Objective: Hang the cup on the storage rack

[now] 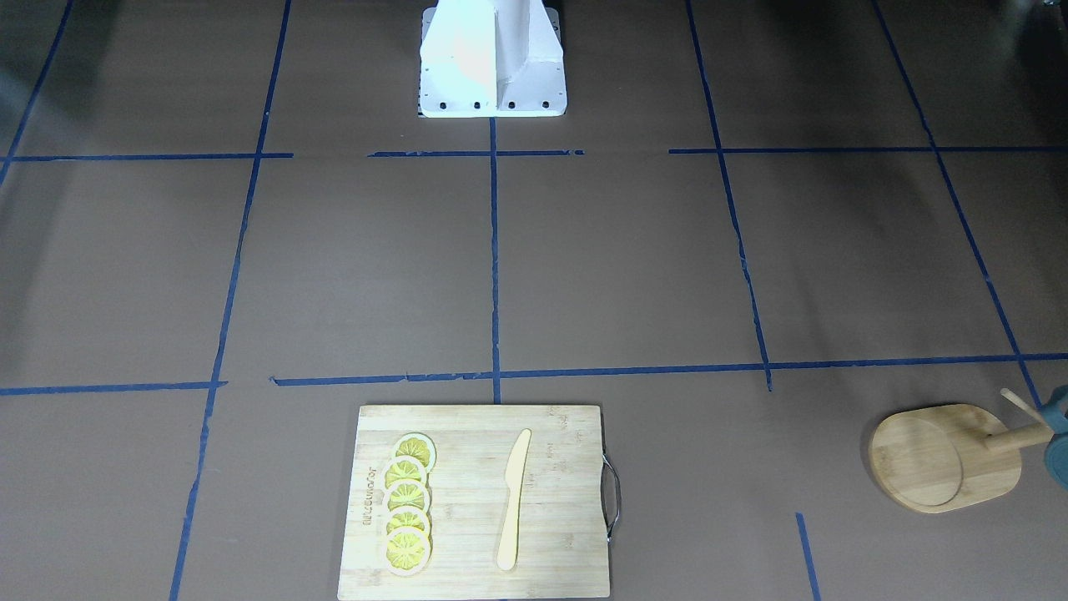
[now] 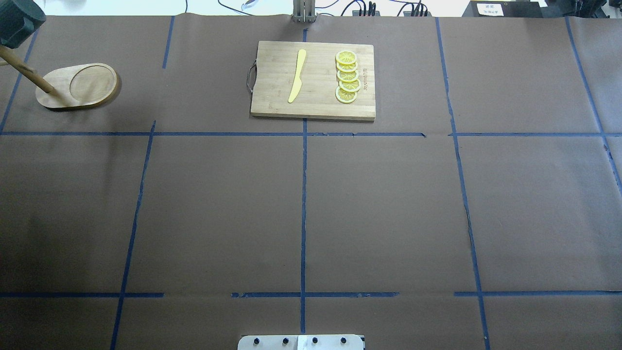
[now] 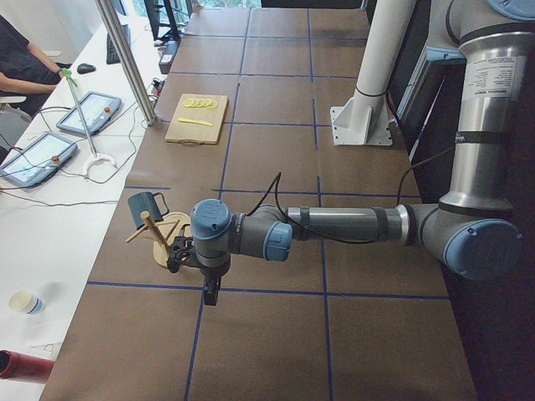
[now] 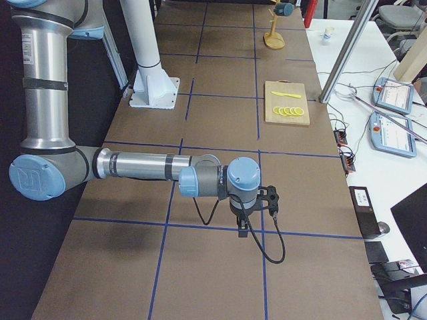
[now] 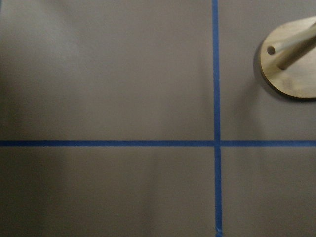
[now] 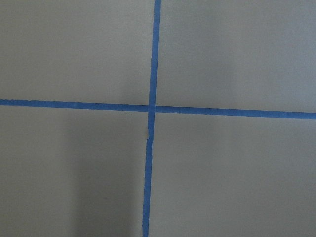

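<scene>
The dark teal cup hangs on an upper peg of the bamboo storage rack, at the far left of the table. The cup also shows in the overhead view and at the front-facing view's right edge. The rack's oval base with its round recess stands flat; it also shows in the front-facing view and the left wrist view. My left gripper hangs beside the rack, apart from it. My right gripper hangs over bare table. I cannot tell whether either is open or shut.
A rectangular cutting board with a metal handle holds a yellow knife and several lemon slices at the table's far middle. The white robot base stands at the near edge. Blue tape lines grid the brown table.
</scene>
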`<state>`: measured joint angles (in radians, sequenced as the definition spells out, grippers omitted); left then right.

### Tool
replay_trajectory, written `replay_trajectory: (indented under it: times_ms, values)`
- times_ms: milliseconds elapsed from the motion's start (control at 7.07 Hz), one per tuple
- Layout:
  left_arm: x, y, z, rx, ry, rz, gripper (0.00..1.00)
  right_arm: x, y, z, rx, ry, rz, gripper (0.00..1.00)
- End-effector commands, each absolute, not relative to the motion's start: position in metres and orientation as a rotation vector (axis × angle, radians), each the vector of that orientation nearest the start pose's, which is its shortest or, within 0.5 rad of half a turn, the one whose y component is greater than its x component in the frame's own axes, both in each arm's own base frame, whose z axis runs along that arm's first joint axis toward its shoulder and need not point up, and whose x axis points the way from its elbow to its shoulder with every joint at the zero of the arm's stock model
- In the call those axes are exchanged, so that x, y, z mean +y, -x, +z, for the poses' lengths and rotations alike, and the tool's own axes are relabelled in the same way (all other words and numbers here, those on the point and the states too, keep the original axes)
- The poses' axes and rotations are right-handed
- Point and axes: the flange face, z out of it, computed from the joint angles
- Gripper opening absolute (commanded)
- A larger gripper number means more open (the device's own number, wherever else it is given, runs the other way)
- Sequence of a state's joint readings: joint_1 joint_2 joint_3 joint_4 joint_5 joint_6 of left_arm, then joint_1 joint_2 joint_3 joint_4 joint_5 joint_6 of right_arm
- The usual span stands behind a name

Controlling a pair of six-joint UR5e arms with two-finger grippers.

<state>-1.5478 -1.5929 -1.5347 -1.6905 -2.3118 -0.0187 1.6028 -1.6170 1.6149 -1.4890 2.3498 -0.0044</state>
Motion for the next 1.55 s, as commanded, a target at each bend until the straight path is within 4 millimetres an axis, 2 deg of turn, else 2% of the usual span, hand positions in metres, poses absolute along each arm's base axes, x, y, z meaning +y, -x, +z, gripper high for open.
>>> replay_trajectory:
  times_ms: [0, 141, 424, 565, 990, 1131, 1272, 1414]
  values:
    - [-0.501, 0.049, 0.667, 0.754, 0.004, 0.126, 1.0, -0.473, -0.078, 0.654, -0.779, -0.082, -0.003, 1.0]
    - [-0.497, 0.055, 0.668, 0.759, -0.004, 0.117, 1.0, -0.473, -0.078, 0.655, -0.781, -0.08, -0.001, 1.0]
    - [-0.489, 0.1, 0.663, 0.829, -0.05, 0.017, 1.0, -0.473, -0.078, 0.655, -0.781, -0.079, -0.002, 1.0]
    - [-0.488, 0.107, 0.663, 0.829, -0.055, 0.005, 1.0, -0.473, -0.078, 0.655, -0.782, -0.078, 0.0, 1.0]
    - [-0.491, 0.103, 0.663, 0.824, -0.051, 0.011, 1.0, -0.47, -0.076, 0.66, -0.809, -0.064, 0.006, 1.0]
    - [-0.492, 0.103, 0.665, 0.82, -0.045, 0.007, 1.0, -0.464, -0.076, 0.667, -0.809, -0.049, 0.013, 1.0]
    - [-0.493, 0.103, 0.664, 0.82, -0.046, 0.006, 1.0, -0.457, -0.081, 0.682, -0.814, -0.026, 0.035, 1.0]
    - [-0.493, 0.103, 0.664, 0.82, -0.046, 0.006, 1.0, -0.459, -0.09, 0.682, -0.84, -0.023, 0.062, 1.0]
